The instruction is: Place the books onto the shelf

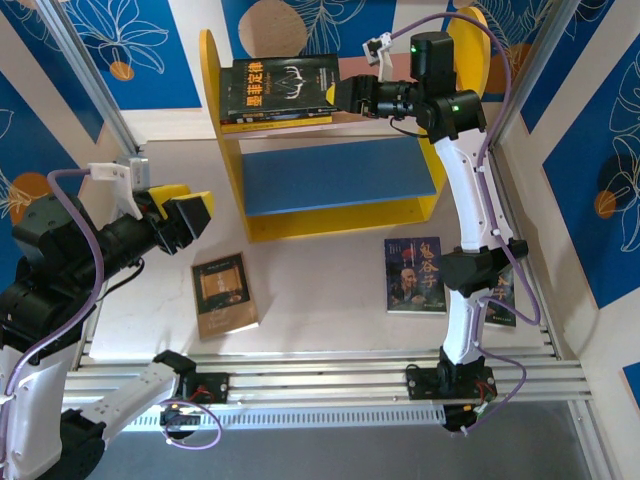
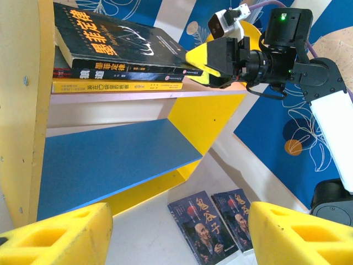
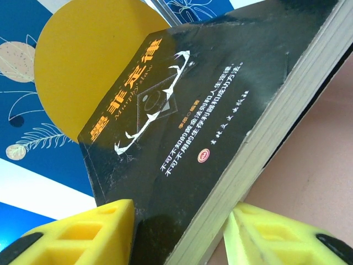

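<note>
On the pink upper board of the shelf (image 1: 335, 170) sits a stack of three: yellow-spined book (image 2: 110, 86) at the bottom, dark book (image 2: 121, 72) on it, black book (image 1: 280, 85) with a gold title on top, cover up. Right end effector (image 1: 352, 97) is at the black book's right end. Wrist view: its yellow fingers (image 3: 83, 234) lie either side of the book's corner, one over the cover, one beside the page edge. Cannot tell whether they press the book or stand just clear. Left end effector (image 1: 185, 215) hangs over the table (image 1: 320, 300) left of the shelf, fingers apart, nothing between them. On the table: brown book (image 1: 224, 293) near the left end effector; dark blue book (image 1: 415, 275) in front of the shelf's right side; another dark blue book (image 1: 502, 297) just beside it, partly hidden behind the right arm.
</note>
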You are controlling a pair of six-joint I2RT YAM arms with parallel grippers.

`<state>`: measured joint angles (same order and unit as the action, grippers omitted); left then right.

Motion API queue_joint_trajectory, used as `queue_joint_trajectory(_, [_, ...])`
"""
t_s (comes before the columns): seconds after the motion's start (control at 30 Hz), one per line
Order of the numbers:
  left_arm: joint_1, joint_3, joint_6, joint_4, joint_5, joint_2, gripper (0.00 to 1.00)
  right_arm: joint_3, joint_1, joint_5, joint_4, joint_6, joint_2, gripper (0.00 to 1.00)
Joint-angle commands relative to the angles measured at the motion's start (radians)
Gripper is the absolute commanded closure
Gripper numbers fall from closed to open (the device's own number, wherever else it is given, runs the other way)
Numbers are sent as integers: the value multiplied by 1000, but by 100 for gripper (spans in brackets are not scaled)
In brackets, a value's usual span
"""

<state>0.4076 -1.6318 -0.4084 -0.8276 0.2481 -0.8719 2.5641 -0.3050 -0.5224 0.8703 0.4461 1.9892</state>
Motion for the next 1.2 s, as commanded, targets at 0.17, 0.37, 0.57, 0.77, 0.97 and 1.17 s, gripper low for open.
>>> queue_joint_trajectory(0.17, [-10, 7, 29, 6, -17, 10, 33, 8, 27, 8, 7, -18, -7, 50])
queue_joint_trajectory(0.37, [-10, 9, 31, 7, -18, 9, 33, -5, 34, 1, 0, -19, -7, 50])
queue_joint_trajectory(0.57, [-10, 12, 33, 5, -18, 10, 33, -7, 33, -14, -26, -8, -7, 51])
queue_joint_trajectory(0.77, [-10, 12, 36, 4, -20, 12, 33, -6, 32, -31, -42, -3, -3, 58])
queue_joint_trajectory(0.97, [-10, 12, 39, 2, -20, 13, 33, -6, 26, -48, -54, -4, 5, 60])
queue_joint_trajectory(1.17, [-10, 15, 43, -3, -29, 13, 33, 2, 23, -59, -62, 1, 18, 61])
